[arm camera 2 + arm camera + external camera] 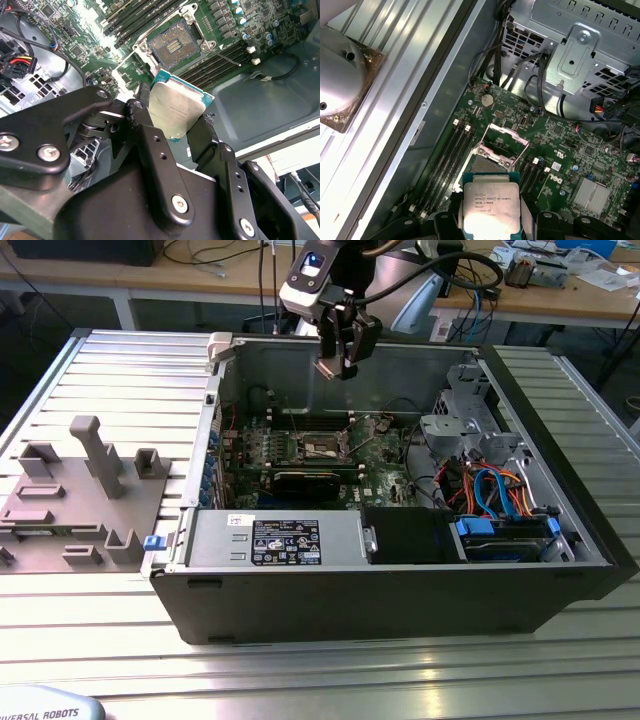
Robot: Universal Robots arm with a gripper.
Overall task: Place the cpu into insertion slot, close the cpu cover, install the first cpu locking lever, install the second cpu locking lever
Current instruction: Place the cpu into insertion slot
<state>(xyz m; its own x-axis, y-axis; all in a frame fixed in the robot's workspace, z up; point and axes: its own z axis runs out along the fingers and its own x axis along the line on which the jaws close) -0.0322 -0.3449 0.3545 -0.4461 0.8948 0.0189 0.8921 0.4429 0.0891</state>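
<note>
My gripper [340,362] hangs above the open computer case [400,570], shut on the cpu [176,110], a flat square chip with a silver-grey top and a green edge. In both wrist views the black fingers [145,112] press on two opposite sides of the cpu [491,207]. Below it on the green motherboard [555,150] lies the insertion slot [172,46], dark-centred and bare. The cpu cover [506,136] stands swung up, away from the insertion slot [487,167]. In the exterior view the insertion slot [322,447] sits well below the gripper.
Long memory slots [452,150] flank the socket. A metal drive cage [465,405] and coloured cables [495,490] fill the case on the exterior view's right. A black card [310,480] lies in front of the socket. A grey fixture [80,490] stands on the table [120,640] outside the case.
</note>
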